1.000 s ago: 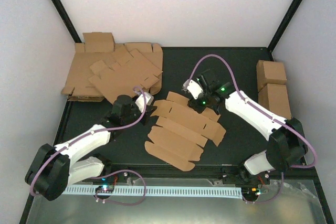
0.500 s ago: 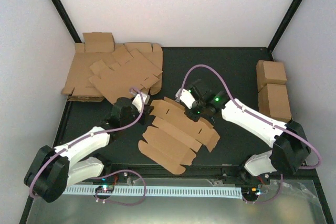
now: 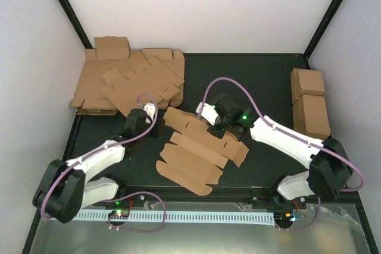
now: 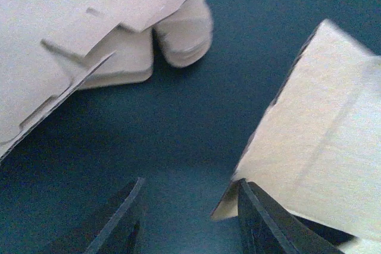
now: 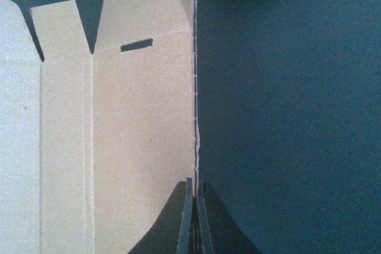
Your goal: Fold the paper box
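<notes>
Far-left corner of the bench (image 3: 268,78): a heap of overlapping brown cardboard sheets (image 3: 128,78), its near flaps reaching toward the middle.

Just in front of the heap: the left gripper (image 4: 191,182), low over the dark surface, its two fingers (image 4: 134,215) spread apart with nothing between them. In the left wrist view, one corner of the paper box lies right beside the right-hand finger; whether it touches cannot be told.

Centre of the bench, slightly nearer the front edge: the paper box (image 3: 196,150), an unfolded die-cut sheet its far edge held up off the bench, its panels and tabs slanting from far-left to near-right.

Far edge of that sheet: the right gripper (image 5: 194,184), its fingers pressed together on the sheet's long border, a slot cut visible further along the same panel.

Right edge of the bench: two cardboard cuboids (image 3: 311,111), one behind the other, well apart from the sheet.
</notes>
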{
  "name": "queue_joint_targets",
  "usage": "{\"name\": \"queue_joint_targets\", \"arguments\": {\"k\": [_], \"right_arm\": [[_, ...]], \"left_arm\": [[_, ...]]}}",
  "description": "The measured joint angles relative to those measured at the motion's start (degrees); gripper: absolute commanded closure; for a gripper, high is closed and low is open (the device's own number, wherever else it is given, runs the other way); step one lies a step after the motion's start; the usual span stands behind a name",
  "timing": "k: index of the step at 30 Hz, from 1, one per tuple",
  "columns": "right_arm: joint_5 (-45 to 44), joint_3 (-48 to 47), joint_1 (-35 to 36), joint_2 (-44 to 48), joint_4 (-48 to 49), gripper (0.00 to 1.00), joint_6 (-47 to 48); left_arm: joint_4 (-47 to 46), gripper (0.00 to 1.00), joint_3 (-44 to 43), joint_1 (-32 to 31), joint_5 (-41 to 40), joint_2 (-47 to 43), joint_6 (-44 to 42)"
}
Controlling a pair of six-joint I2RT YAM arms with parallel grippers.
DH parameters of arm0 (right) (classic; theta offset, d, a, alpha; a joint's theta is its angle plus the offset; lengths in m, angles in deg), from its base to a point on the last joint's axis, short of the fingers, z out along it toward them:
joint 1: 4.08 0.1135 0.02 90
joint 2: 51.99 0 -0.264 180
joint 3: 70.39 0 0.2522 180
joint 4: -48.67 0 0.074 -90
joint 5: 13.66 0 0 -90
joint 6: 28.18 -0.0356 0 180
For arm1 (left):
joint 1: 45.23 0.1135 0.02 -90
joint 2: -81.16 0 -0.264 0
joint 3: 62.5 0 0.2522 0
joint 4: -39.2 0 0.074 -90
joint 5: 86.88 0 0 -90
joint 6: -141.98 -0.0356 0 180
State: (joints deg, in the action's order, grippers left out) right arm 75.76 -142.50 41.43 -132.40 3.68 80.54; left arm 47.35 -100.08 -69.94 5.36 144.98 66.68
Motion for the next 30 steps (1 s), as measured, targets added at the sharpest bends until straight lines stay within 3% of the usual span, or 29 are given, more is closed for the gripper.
{"name": "queue_joint_targets", "arguments": {"k": [6, 13, 16, 21, 25, 30], "right_arm": [[4.1, 2.8, 0.0, 4.2, 1.3, 0.98, 2.9], [4.1, 1.9, 0.1, 3.5, 0.9, 0.98, 3.9], [2.1, 1.8, 0.1, 1.8, 0.8, 0.98, 3.7], [0.0, 1.8, 0.1, -0.2, 1.4, 0.98, 3.7], [-1.1, 1.8, 0.3, -1.8, 2.9, 0.98, 4.0], [-1.9, 1.8, 1.9, -4.9, 6.4, 0.98, 5.0]], "left_arm": [[0.2, 0.64, -1.4, 4.8, 2.3, 6.5, 1.2], [-1.9, 0.56, -3.5, 5.3, 9.5, 7.5, 1.9], [-2.1, 0.52, -2.5, 5.2, 10.6, 4.7, 2.3], [0.0, 0.47, 0.0, 5.3, 9.2, -7.3, 2.3], [-1.0, 0.43, 1.7, 5.0, 12.7, -16.0, -0.7], [-0.9, 0.43, 1.2, 3.1, 16.2, -15.8, -6.1]]}}
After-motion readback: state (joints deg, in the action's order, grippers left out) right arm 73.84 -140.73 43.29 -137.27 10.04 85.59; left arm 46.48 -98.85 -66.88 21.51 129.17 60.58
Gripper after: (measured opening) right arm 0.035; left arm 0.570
